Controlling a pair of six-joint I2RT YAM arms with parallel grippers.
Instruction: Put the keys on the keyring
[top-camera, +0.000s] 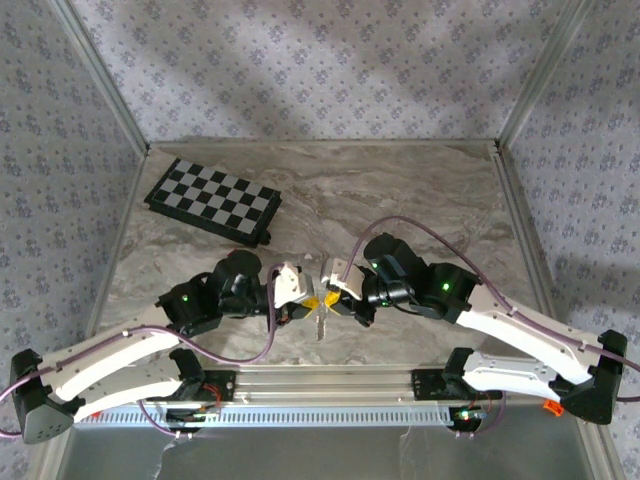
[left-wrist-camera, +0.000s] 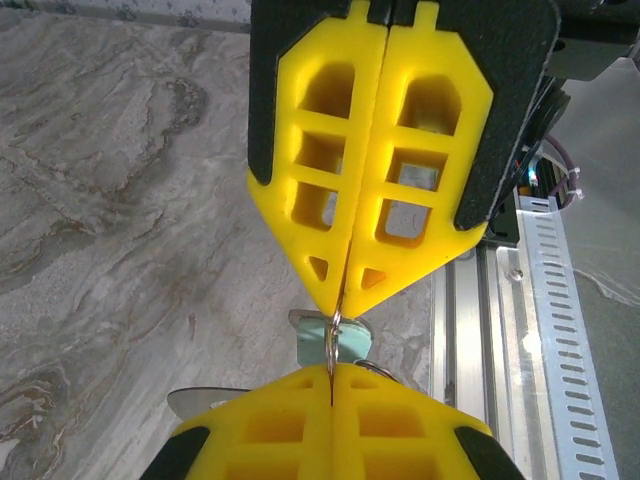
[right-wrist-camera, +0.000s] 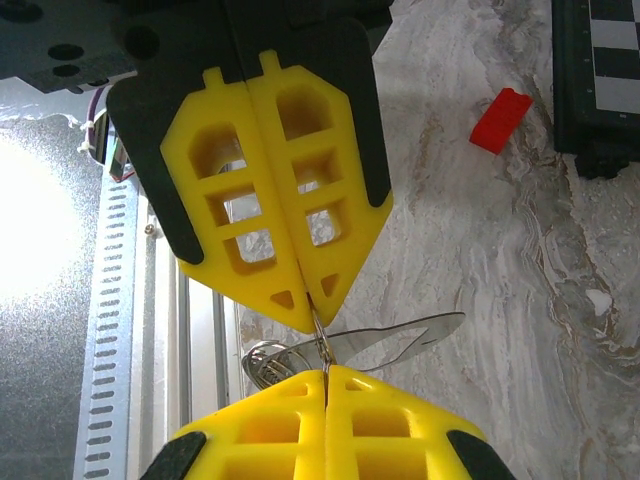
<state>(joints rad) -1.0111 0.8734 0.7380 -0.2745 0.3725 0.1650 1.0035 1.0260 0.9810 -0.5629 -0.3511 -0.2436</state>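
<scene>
Keyring (left-wrist-camera: 335, 322) and key (left-wrist-camera: 346, 341) hang between two yellow pincers that meet tip to tip well above the marbled table (top-camera: 420, 200), in front of the slotted metal rail (left-wrist-camera: 545, 330). The left gripper (left-wrist-camera: 331, 376) is fully closed, and a thin strand of the keyring's wire runs into the seam between its fingers. The right gripper (right-wrist-camera: 326, 376), facing it, is closed as tightly on the same strand, so the loop is stretched between the two. The key's pale mint head sits right at the wire, its silvery blade juts out sideways in the right wrist view, and from above it dangles just below the meeting fingertips. More coils of wire bunch beside the right fingertips. The chessboard (top-camera: 213, 200) and a small red block (right-wrist-camera: 500, 120) lie well apart from the work. The step in hand appears to be threading the key's eye along the split ring. Whether the eye is fully on the wire cannot be told, since the fingertips hide the junction. The next move likely calls for the right gripper to open while the left holds firm.
</scene>
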